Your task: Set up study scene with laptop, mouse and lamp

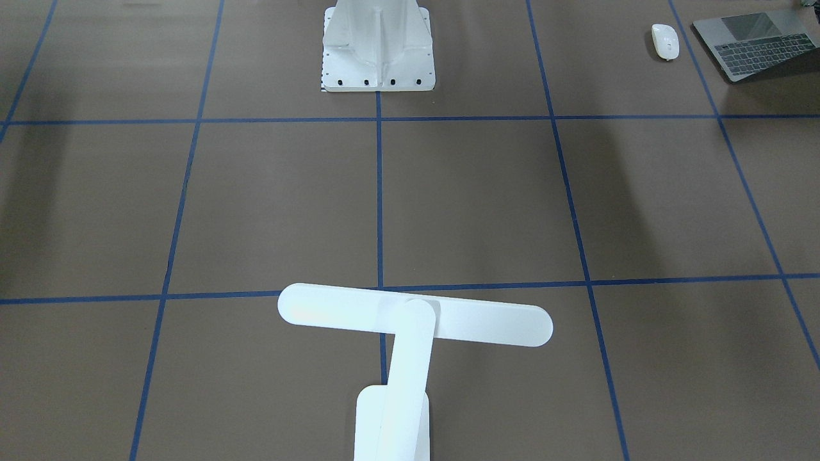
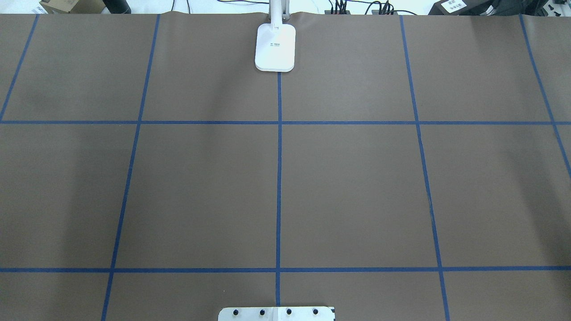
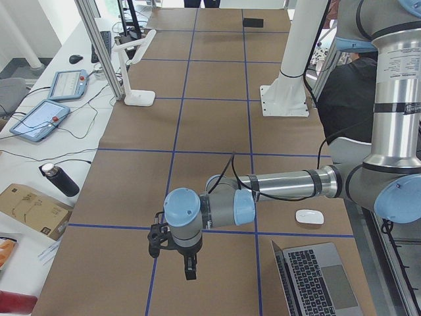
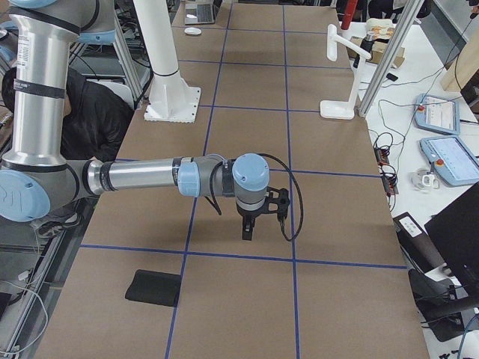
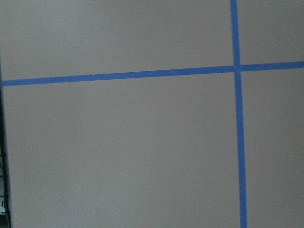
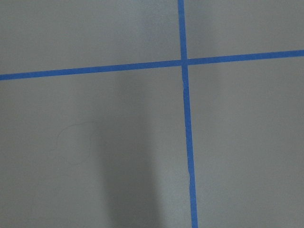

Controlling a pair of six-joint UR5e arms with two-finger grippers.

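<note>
Looking across from the operators' side, the front-facing view catches the white T-shaped lamp (image 1: 410,320) at the near edge of the brown table (image 1: 256,211). The white mouse (image 1: 665,41) lies just beside the open space-grey laptop (image 1: 756,48) in the far corner on the robot's left. A bolted white pedestal (image 1: 378,51) stands at the far middle. Neither gripper shows here.

The overhead view gives only the lamp's rectangular base at the far edge and a strip of the pedestal's plate, with laptop and mouse outside its frame.

From the table's left end, the left gripper (image 3: 189,266) hangs fingers-down over the table, and I cannot tell whether it is open or closed. The laptop lies near it on the robot's side, and the mouse is a little past the laptop, below the forearm. The lamp stands well apart from this gripper, far along the operators' edge.

From the right end, the right gripper (image 4: 248,228) also points down, and its jaws are just as unreadable. A flat black pad (image 4: 154,288), which only the two side views show, lies near it toward the robot's side. The lamp is well apart, and laptop and mouse are tiny at the far end. A person (image 4: 90,112) in dark clothes sits behind the arm.

Both wrist views show bare table and crossing blue tape lines (image 5: 236,142) — no fingers, none of the task's things.
</note>
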